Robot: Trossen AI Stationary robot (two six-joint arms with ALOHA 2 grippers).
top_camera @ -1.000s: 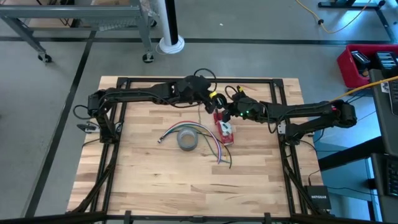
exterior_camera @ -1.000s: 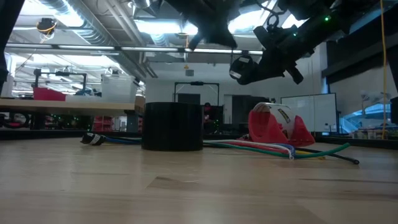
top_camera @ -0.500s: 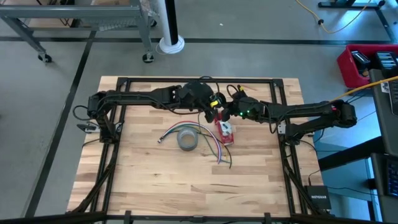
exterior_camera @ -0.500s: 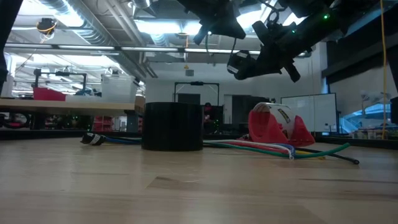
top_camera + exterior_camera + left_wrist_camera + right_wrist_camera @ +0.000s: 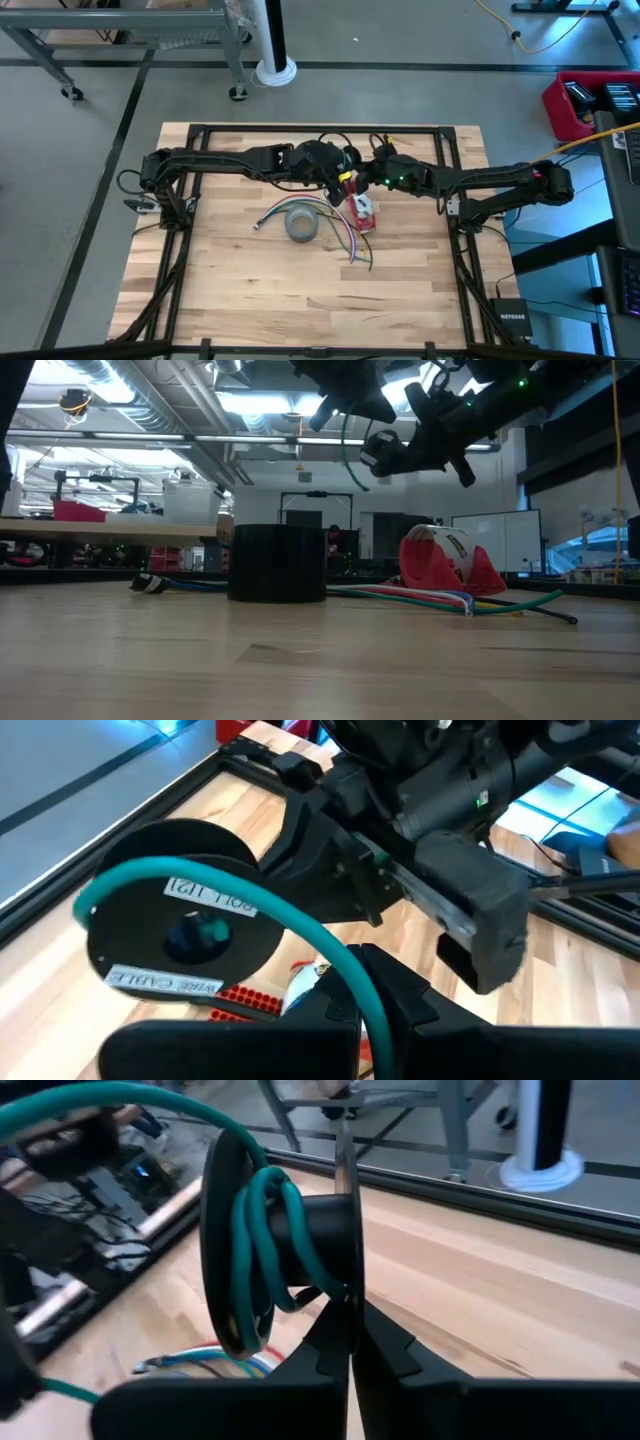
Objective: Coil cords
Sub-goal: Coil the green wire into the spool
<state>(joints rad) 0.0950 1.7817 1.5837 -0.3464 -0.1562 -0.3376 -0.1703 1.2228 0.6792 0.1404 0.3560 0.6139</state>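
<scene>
High view: the left gripper [image 5: 340, 172] and right gripper [image 5: 368, 178] meet in the air over the far middle of the bench [image 5: 230, 280], just beyond the tape roll [image 5: 302, 224]. A red holder [image 5: 362, 212] sits just right of the roll, and a fan of loose wires [image 5: 345, 238] lies around both, running toward the near edge.

Low view: both grippers hang well above the bench. A thin loop of cord [image 5: 347, 445] droops between them. The dark roll [image 5: 277, 563], red holder [image 5: 440, 566] and coloured wires [image 5: 430, 599] rest on the wood below.

Left wrist view: the teal cord [image 5: 300, 935] arcs from the left fingers across to a black spool [image 5: 180, 935] carried by the other arm. I judge the left fingers closed on the cord, though the grip itself is half hidden.

Right wrist view: the right fingers [image 5: 340, 1342] are pinched shut on the rim of the spool [image 5: 285, 1245]. A few teal turns [image 5: 262, 1245] already sit around its core.

Progress: winding is under way, a few wraps done. The free length at the left gripper remains to be wound, and the wires on the bench look untouched.
</scene>
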